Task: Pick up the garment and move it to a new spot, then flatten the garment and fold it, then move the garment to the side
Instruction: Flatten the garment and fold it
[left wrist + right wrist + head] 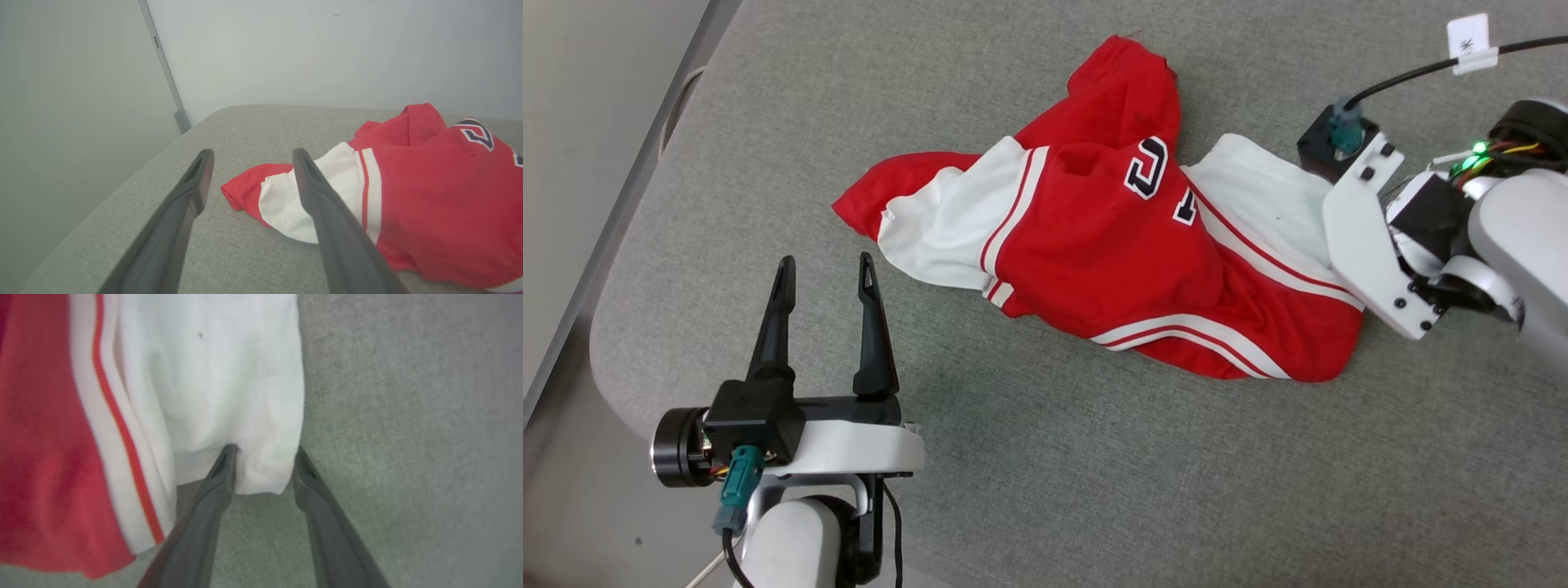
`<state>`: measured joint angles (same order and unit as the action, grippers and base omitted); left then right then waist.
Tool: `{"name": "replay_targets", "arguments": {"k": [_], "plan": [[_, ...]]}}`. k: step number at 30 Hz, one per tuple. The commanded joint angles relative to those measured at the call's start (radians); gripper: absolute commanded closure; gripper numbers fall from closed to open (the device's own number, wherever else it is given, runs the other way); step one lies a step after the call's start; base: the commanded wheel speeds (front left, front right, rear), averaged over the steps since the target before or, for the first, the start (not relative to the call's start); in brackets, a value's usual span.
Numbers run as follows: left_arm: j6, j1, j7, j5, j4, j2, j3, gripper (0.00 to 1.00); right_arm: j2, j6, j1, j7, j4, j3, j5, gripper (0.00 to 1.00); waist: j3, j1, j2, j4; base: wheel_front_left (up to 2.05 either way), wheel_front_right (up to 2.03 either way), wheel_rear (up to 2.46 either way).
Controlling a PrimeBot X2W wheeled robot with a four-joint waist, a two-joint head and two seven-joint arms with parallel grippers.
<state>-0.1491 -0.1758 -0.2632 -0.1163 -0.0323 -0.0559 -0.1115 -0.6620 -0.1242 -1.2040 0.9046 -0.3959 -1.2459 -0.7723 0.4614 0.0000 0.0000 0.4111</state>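
The garment (1111, 237) lies crumpled on the grey padded surface, red with white sleeves, striped trim and black white-edged lettering facing up. My left gripper (826, 261) stands open just left of and in front of it, touching nothing. In the left wrist view the left gripper (252, 155) points at the garment's (429, 196) near red-and-white corner. At the right end, my right gripper (265, 451) has its fingers apart on either side of the white sleeve's (212, 375) edge, with the corner of the cloth between them. In the head view its white wrist housing (1372, 237) covers the fingers.
The grey padded surface (1045, 474) has a rounded edge at the left (613, 269), with a pale wall and a metal strip (163, 65) beyond it. A black cable with a white tag (1470, 41) runs above the right arm. Bare surface lies in front of the garment.
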Motion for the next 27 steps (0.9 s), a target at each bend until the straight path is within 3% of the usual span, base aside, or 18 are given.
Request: {"name": "replay_targets", "arguments": {"k": [1, 12, 20, 27], "plan": [[0.004, -0.014, -0.002, 0.007, 0.002, 0.002, 0.006, 0.00, -0.006, -0.012, 0.112, 0.011, -0.025, -0.061, -0.007, 1.00, -0.005, 0.0000, 0.0000, -0.007, 0.00, 0.00, 0.00], [0.032, 0.029, -0.002, 0.045, 0.032, 0.002, 0.037, 0.00, -0.003, -0.006, 0.005, -0.321, 0.022, -0.035, -0.066, 1.00, -0.105, 0.0000, 0.0000, -0.090, 0.00, 0.00, 0.00], [0.051, 0.088, -0.002, 0.061, 0.043, -0.020, 0.082, 0.00, -0.112, -0.006, 0.096, -0.507, 0.129, -0.006, -0.116, 1.00, -0.206, 0.0000, 0.0000, -0.191, 0.00, 0.00, 0.00], [0.060, 0.138, -0.002, 0.066, 0.051, -0.028, 0.108, 0.00, -0.223, -0.006, 0.275, -0.596, 0.187, 0.116, -0.172, 1.00, -0.270, 0.0000, 0.0000, -0.271, 0.00, 0.00, 0.00]]}}
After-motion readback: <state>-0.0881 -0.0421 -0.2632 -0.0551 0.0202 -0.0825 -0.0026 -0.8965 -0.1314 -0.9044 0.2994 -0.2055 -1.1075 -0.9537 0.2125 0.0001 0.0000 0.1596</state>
